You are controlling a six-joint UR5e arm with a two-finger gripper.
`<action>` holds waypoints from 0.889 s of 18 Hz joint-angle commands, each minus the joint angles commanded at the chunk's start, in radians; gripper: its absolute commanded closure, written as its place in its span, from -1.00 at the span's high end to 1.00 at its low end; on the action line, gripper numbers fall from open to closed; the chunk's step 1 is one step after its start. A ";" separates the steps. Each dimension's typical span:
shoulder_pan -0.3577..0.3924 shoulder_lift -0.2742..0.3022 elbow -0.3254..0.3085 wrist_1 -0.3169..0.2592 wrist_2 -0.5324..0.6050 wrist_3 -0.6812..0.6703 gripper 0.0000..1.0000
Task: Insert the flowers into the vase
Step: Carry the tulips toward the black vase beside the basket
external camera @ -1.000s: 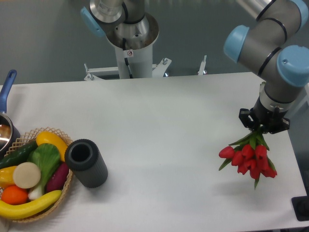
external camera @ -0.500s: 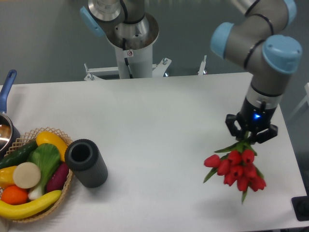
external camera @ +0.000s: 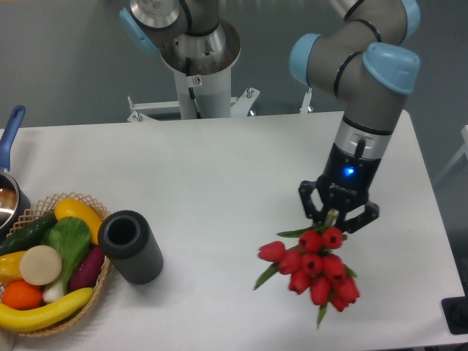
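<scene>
The fixed camera looks down on a wide white counter (external camera: pixel 219 183) that fills most of the view. From the 1 o'clock corner a grey robot arm with pale blue joint caps (external camera: pixel 365 80) reaches down toward the 4 o'clock part of the counter. A second grey column with a blue cap, the mounting base (external camera: pixel 194 51), stands past the far edge at 12 o'clock. At 8 o'clock sits a round wicker basket (external camera: pixel 95 281) piled with colourful vegetables and fruit, a yellow banana along its near rim. Just beside its right edge, seemingly touching it, stands the dark grey-black ribbed cylindrical vase (external camera: pixel 131 245), its round mouth open toward the camera. At 5 o'clock hangs the bunch of red tulip buds with green stems and leaves (external camera: pixel 314 272), heads down toward the near edge, well apart from the vase. The black two-finger tool (external camera: pixel 336 214) is clamped on the green stems at the top of the bunch. At 9 o'clock a blue-handled pot (external camera: pixel 11 146) is cut off by the frame edge.
</scene>
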 joint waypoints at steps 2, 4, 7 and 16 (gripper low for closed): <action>-0.009 0.018 -0.014 0.064 -0.072 -0.038 -1.00; -0.037 0.026 -0.014 0.114 -0.134 -0.078 -1.00; -0.072 0.032 -0.015 0.135 -0.193 -0.080 -1.00; -0.147 0.035 -0.070 0.227 -0.522 -0.071 -1.00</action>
